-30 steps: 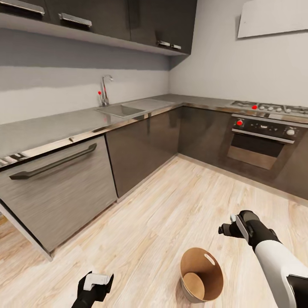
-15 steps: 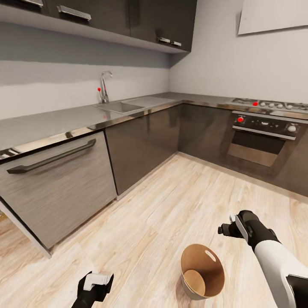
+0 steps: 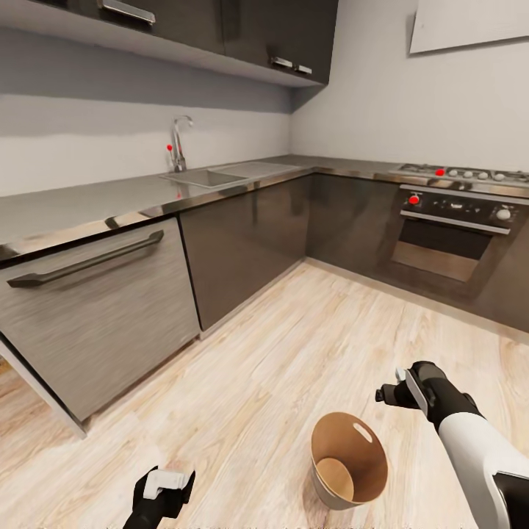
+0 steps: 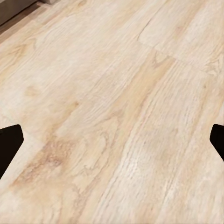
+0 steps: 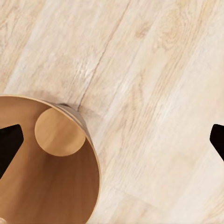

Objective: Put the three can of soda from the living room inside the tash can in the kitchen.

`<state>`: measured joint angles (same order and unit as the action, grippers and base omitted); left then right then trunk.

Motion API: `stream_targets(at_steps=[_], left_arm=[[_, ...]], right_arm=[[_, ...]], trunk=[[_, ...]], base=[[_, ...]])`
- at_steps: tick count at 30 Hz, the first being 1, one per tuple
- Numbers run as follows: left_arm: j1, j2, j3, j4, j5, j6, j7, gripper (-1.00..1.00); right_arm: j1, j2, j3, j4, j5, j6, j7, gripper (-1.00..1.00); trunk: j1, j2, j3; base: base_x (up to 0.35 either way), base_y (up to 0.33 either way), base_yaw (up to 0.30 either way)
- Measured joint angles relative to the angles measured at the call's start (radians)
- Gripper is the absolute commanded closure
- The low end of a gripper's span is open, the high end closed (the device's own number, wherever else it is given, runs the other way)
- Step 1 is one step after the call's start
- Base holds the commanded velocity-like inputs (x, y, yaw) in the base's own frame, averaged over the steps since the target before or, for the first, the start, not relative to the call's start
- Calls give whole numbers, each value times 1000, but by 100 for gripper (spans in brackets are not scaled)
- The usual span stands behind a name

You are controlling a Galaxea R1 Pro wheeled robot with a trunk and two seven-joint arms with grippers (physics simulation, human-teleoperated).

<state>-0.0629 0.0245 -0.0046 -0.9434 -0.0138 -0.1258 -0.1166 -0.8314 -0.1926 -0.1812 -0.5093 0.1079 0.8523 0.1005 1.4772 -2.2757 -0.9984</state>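
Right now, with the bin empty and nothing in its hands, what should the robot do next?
Probably keep lowering to the trash can and grasp its rim with the right gripper. The trash can shows a bare bottom, and both the left gripper and right gripper are open with nothing between their fingers.

A pale wood-plank floor (image 3: 294, 345) fills the near ground. On the far left, a steel countertop (image 3: 88, 202) carries a sink (image 3: 209, 177) with a tap (image 3: 178, 143). At far right stands a built-in oven (image 3: 448, 239) under a hob (image 3: 466, 175).
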Motion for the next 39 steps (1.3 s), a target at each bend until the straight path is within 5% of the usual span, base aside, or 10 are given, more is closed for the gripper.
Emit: stream_targets(at_steps=[25, 32, 39], left_arm=[[0, 0, 0, -1, 0, 0, 0, -100], [0, 0, 0, -1, 0, 0, 0, -100], [0, 0, 0, -1, 0, 0, 0, -100]], right_arm=[[0, -7, 0, 0, -3, 1, 3, -100], [-1, -7, -1, 65, -2, 4, 4, -100], [-11, 1, 21, 90, -2, 42, 19, -100]], trunk=[[96, -175, -78], [123, -224, -100], [126, -226, -127]], base=[[0, 0, 0], [0, 0, 0], [0, 0, 0]])
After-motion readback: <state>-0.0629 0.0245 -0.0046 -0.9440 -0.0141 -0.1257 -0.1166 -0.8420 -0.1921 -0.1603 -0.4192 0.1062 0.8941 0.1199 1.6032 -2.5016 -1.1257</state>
